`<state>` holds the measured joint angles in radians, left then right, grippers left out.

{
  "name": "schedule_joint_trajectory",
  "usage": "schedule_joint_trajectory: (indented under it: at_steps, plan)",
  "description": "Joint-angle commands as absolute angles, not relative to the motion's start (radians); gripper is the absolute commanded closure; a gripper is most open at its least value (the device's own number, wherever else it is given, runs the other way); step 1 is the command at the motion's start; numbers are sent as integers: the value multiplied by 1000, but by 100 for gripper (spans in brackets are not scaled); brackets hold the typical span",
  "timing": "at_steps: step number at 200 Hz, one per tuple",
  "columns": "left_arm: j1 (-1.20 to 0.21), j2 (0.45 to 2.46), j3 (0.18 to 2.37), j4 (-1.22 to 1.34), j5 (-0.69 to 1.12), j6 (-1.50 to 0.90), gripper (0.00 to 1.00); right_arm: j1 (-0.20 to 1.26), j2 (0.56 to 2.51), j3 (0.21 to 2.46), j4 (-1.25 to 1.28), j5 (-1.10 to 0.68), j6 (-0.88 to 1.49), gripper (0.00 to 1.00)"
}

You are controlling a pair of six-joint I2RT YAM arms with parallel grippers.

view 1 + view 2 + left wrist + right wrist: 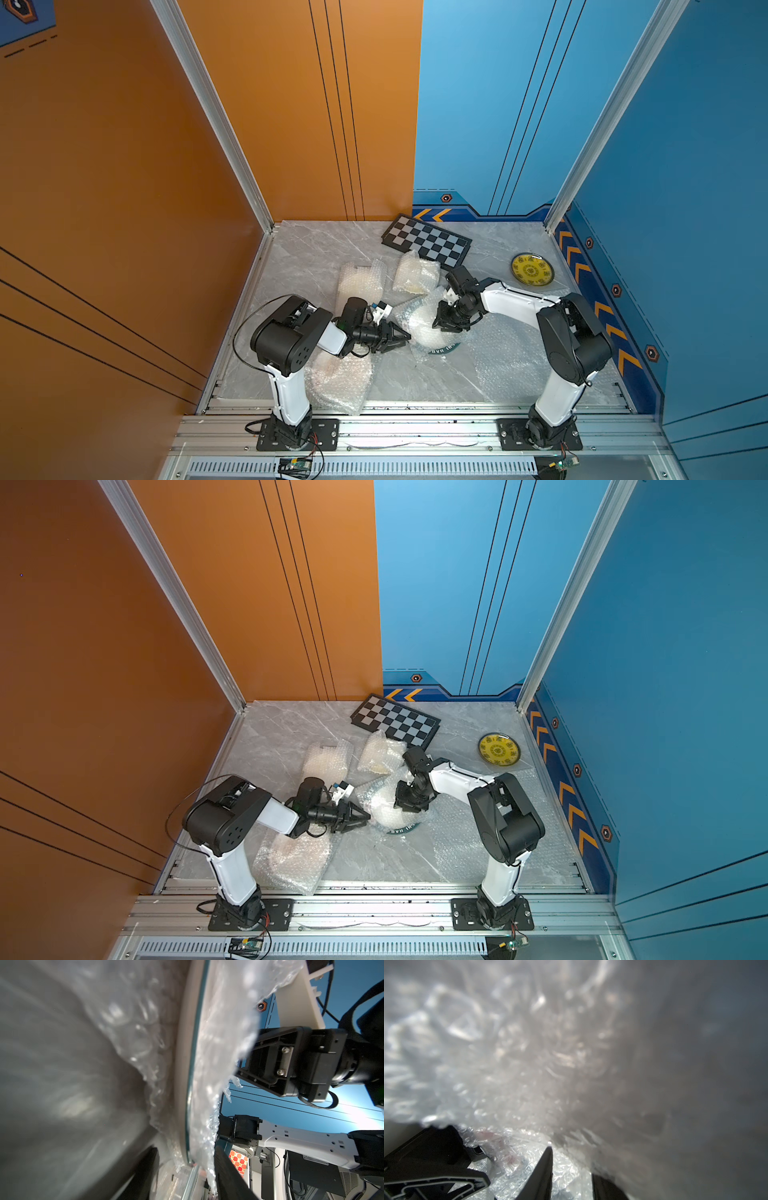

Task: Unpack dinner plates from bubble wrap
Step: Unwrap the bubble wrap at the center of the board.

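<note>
Aluminium rail (pixel 415 430) along the front edge of the tabletop (pixel 299 249) carries both arm bases. Just behind it, near the front-left corner, a plate-sized bundle (pixel 338 380) lies sealed in bubble wrap (pixel 424 328). A second bundle (pixel 362 282) and a third bundle (pixel 415 272) sit farther back, left of centre, the third just beside the checkerboard (pixel 428 241) at the rear edge.

At the tabletop's middle, the left gripper (pixel 397 337) reaches in from the left. Its fingers (pixel 145 1169) are open at the left edge of the half-covered white plate (pixel 444 350), whose green-lettered rim peeks out of the wrap. The right gripper (pixel 442 324) bears on the same parcel from the right, its fingers (pixel 546 1167) part open, pressed into the wrap.

A loose sheet (pixel 511 357) lies flat toward the front-right. The unwrapped yellow plate (pixel 532 270) rests near the right edge, toward the rear.
</note>
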<state>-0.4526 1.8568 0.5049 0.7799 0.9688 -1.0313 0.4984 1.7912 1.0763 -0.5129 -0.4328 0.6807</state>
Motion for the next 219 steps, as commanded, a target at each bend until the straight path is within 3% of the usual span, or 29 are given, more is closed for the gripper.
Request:
schedule_joint_trajectory:
  at_steps: [1, 77, 120, 136, 219]
  plan:
    - [-451, 1853, 483, 742, 958, -1031, 61, 509, 1848, 1050, -558, -356, 692, 66]
    - [-434, 1823, 447, 743, 936, -1036, 73, 509, 1849, 1040, -549, -359, 693, 66]
    - [-428, 1809, 438, 742, 933, -1040, 88, 509, 1849, 1035, -542, -360, 693, 66]
    - [-427, 1812, 440, 742, 934, -1042, 100, 509, 1849, 1033, -539, -362, 692, 66]
    - [-407, 1647, 424, 742, 939, -1148, 100, 560, 1830, 1021, -538, -282, 696, 67]
